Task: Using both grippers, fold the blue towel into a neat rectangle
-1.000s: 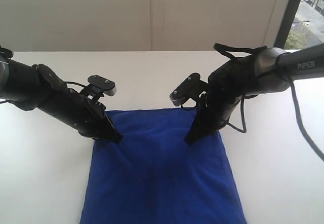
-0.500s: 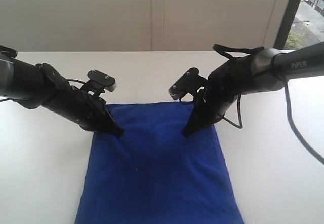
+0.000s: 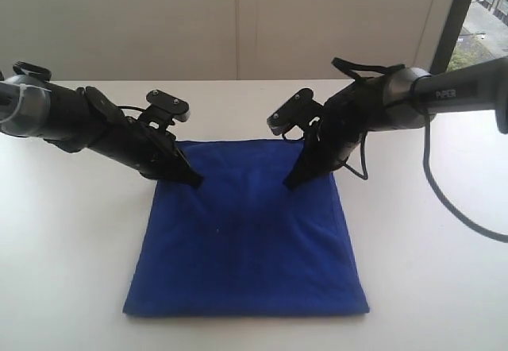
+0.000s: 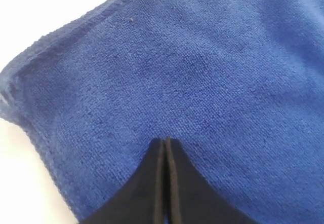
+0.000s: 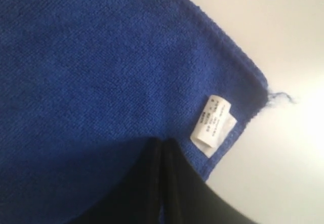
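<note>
The blue towel [image 3: 246, 248] is lying flat on the white table [image 3: 71, 271], roughly in the middle. It is showing as a squarish panel, with its far edge just beyond the 2 arm tips and its near edge running straight across the near side. The left gripper [image 3: 190, 180] is leaning down onto the far left part of the cloth and the right gripper [image 3: 292, 183] onto the far right part, each a little inside its corner. Both sets of jaws are sitting fully closed, tips touching the terry surface. No cloth is showing between them, so I cannot tell whether a few loops are being caught. In the right wrist view a white care label [image 5: 212, 125] and a loose thread [image 5: 281, 97] are marking the corner nearest that gripper, and the left wrist view is showing the hem [image 4: 76, 24] rounding its corner. The towel is looking soft, light and limp, so it is likely to be sagging and dragging when lifted, though the pile is probably giving good grip. Pinching at the 2 hemmed corners, where the cloth is thickest, is looking like the safest hold for keeping edges aligned.
</note>
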